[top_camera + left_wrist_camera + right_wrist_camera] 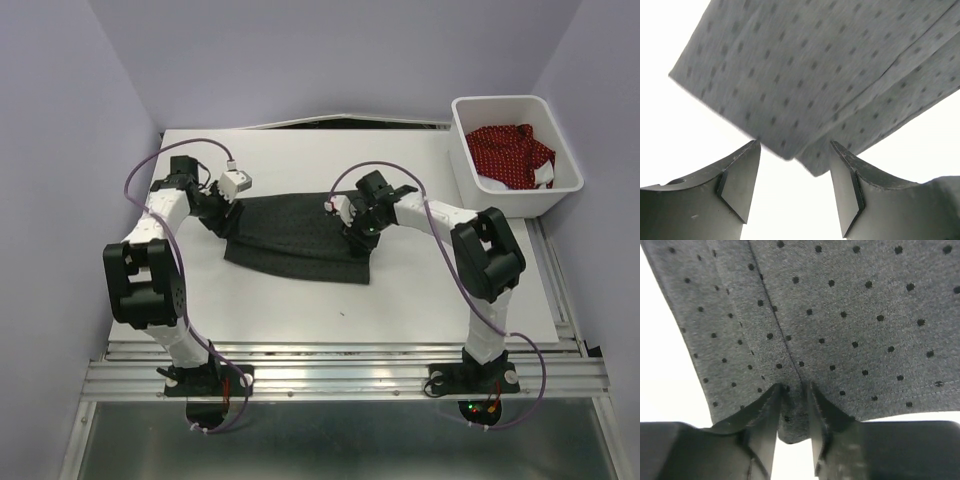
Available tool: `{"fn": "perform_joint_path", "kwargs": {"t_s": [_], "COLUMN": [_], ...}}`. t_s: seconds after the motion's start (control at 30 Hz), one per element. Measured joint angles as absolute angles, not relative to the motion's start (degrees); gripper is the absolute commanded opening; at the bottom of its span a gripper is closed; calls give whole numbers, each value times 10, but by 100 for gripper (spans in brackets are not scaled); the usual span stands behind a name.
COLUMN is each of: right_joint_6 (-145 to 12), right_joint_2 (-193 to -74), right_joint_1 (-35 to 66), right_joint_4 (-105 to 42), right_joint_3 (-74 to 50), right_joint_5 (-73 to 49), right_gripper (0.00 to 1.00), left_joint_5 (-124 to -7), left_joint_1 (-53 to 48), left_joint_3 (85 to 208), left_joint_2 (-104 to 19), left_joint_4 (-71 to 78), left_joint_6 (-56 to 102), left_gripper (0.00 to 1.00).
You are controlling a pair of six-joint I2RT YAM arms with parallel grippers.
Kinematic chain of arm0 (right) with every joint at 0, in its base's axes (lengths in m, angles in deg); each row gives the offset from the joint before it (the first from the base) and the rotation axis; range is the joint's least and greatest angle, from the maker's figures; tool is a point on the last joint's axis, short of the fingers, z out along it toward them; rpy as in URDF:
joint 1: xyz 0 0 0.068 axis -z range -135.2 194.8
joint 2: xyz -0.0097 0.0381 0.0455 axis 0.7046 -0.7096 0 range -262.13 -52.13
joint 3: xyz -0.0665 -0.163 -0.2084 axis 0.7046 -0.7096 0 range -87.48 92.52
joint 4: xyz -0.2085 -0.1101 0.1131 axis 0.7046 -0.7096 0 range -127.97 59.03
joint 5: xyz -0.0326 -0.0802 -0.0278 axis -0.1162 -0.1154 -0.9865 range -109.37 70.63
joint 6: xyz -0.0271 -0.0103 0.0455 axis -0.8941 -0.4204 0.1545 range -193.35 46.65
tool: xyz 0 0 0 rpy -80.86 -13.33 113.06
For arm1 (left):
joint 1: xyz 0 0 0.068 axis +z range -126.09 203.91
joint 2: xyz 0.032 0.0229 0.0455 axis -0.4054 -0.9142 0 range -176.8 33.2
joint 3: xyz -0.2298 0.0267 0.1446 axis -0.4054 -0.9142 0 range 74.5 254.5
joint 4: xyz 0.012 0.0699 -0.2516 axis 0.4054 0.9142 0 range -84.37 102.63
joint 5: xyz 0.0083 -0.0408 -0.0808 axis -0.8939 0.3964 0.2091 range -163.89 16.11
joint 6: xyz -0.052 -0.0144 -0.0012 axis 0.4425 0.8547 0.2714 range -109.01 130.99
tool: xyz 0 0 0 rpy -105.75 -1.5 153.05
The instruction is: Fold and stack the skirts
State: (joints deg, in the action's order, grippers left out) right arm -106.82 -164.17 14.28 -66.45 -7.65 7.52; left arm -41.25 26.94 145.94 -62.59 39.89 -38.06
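Found L hand (795,146) released, fingers spread wide, nothing between them. Saw a corner of the dark skirt (815,65) just ahead of the fingertips, pointing at the gap but not inside it, flat on the white counter (300,320). Found R hand (795,387) grasping: fingers nearly together w/ a tuck of the same skirt pinched between them, close to the hem edge. Couldn't tell how many layers were caught.

From overhead, placed the skirt mid-counter, between the two arms, long axis running left-right, approx. from one hand to the other. Put L hand at its far-left corner and R hand on its right edge. Judged neither arm nearer overall, each being at its own end.

Reckoned the coming move turned on exactly that. W/ hands at opposite ends of the long axis, looked set for a lift-and-flatten or a fold, but only w/ a grip on the L side too. Expected L hand to need a short push fwd onto the corner, then a clench. Rated the risk: pulling w/ R alone would prob. have dragged and bunched the cloth.

Farther out, noted the red skirt (512,150) heaped in the white bin (520,205) at far right, well apart from both hands, nearer the R arm.
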Motion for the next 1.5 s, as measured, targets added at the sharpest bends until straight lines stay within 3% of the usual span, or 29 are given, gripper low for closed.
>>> {"fn": "perform_joint_path", "kwargs": {"t_s": [0.07, 0.1, 0.93, 1.17, 1.37, 1.5], "right_joint_6": [-1072, -1074, -1077, -1077, -1077, -1077], "right_joint_2": [-1649, -1651, -1586, -1586, -1586, -1586], "right_joint_1": [143, 143, 118, 118, 118, 118], "right_joint_4": [-665, -665, -679, -683, -683, -683], "right_joint_3": [-76, -76, -59, -59, -59, -59], "right_joint_5": [72, 71, 30, 29, 28, 26], "right_gripper": [3, 1, 1, 1, 1, 1], "left_joint_5": [-422, -428, -485, -497, -497, -497], "left_joint_1": [282, 284, 237, 216, 213, 213], "left_joint_3": [1452, 1451, 1423, 1410, 1397, 1390], "left_joint_2": [-622, -622, -622, -644, -646, -646], "left_joint_4": [402, 405, 372, 372, 382, 382], "left_joint_6": [-387, -390, -552, -590, -613, -630], "left_gripper": [68, 68, 52, 55, 48, 35]}}
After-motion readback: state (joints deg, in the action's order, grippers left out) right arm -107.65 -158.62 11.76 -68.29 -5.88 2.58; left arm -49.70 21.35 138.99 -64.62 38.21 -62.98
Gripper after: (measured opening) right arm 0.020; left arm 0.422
